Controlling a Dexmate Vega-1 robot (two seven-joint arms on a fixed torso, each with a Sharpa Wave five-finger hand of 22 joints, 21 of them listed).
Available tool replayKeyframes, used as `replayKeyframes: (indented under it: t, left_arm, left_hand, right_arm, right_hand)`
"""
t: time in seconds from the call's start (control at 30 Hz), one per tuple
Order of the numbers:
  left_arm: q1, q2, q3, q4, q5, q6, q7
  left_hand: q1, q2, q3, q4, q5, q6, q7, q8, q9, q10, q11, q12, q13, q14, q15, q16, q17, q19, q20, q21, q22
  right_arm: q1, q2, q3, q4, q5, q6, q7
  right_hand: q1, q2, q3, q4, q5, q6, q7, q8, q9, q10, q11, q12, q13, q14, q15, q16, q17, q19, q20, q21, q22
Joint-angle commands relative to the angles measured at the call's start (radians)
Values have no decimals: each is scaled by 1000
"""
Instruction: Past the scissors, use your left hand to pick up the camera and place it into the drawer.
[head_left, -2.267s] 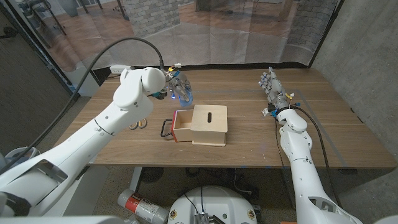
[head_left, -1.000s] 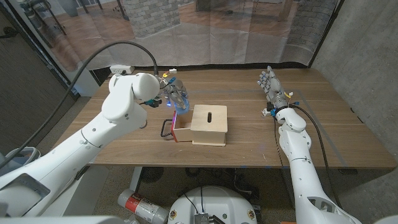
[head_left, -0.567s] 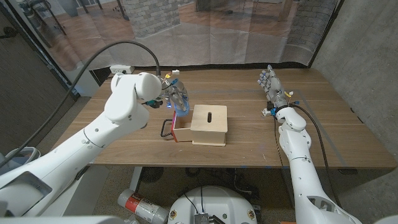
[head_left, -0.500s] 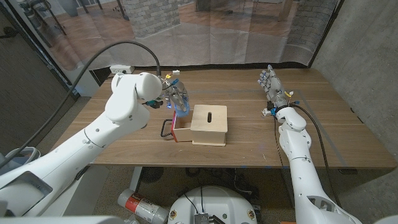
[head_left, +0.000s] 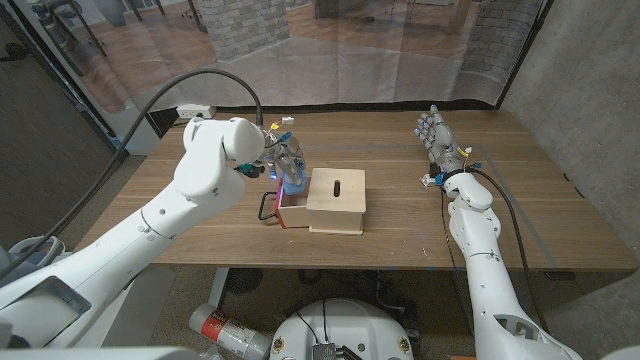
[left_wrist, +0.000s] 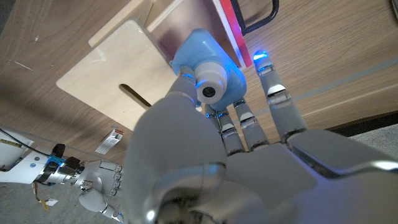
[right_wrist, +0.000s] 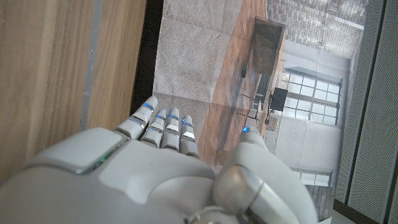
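Our left hand (head_left: 283, 160) grips the blue camera (left_wrist: 208, 68) over the open drawer (head_left: 290, 200). Our right hand (head_left: 437, 140) waits far right, fingers apart, holding nothing.

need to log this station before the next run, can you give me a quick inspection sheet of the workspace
surface: wooden table, bare wood to the right of the box.
job's things: blue camera held by the left hand over the open drawer of the wooden box; not yet set down. scissors: nothing seen.
clutter: small tag on the table by the box.
hands: left hand grips the camera; right hand stands near the table's right far side, fingers apart, holding nothing.
cables: black cable arcs to the left arm; thin cable along the right forearm.
surroundings: clear curtain behind the table, grey wall at right.
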Motion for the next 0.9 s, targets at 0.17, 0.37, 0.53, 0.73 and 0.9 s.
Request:
replayKeyframes:
  t: [0.17,0.37,0.53,0.73,0.9]
  left_arm:
    - [11,-20,-1,5,62,-11,-72]
    - [19,-30,-6,13,92,-23,-82]
    - [26,-42,-15,22,99,-38,-84]
    - [29,-57,-21,33,108,-52,-88]
    - [31,-68,-22,38,121,-58,-96]
  left_hand:
    - [-1,8,9,-2,7,13,0,-2,2,4,-8,-3,5,7,5,4,4,-5,4,-5,5]
    - [-1,8,10,-2,7,12,-2,-4,2,3,-4,-5,6,6,6,2,5,-11,7,-8,5]
    - [0,9,11,-3,7,13,-4,-4,2,3,-4,-7,7,3,5,0,5,-14,7,-10,5]
    - [-2,8,11,-2,7,15,-4,-5,2,3,-9,-9,9,-1,6,-3,5,-24,9,-16,6]
    - [-4,8,11,-1,7,14,-7,-7,2,5,-10,-10,10,-10,7,-8,5,-38,11,-22,6]
  right_arm:
    - [-5,-2,-1,-5,-3,-6,1]
    - [-8,-3,-2,-6,-7,-9,0]
    - [-10,-4,-2,-8,-9,-11,0]
    - [-9,-6,-1,-8,-10,-12,0]
    - [-7,-9,2,-3,-9,-12,4]
  right_hand:
    - [-2,9,0,-6,-1,10,-1,2,5,9,2,2,6,7,-1,-2,3,11,-6,-4,3]
    - [-2,10,0,-7,-1,10,-1,2,5,9,1,2,6,7,-1,-2,3,12,-7,-6,3]
    - [-2,10,0,-8,-1,11,-1,2,5,10,2,2,6,7,-3,-2,3,14,-8,-7,3]
    - [-2,11,0,-8,-1,11,-1,2,5,10,1,2,6,7,-1,-2,3,15,-8,-9,3]
    - [-1,11,0,-9,-1,11,-1,2,5,10,0,2,6,8,-2,-2,3,16,-9,-10,3]
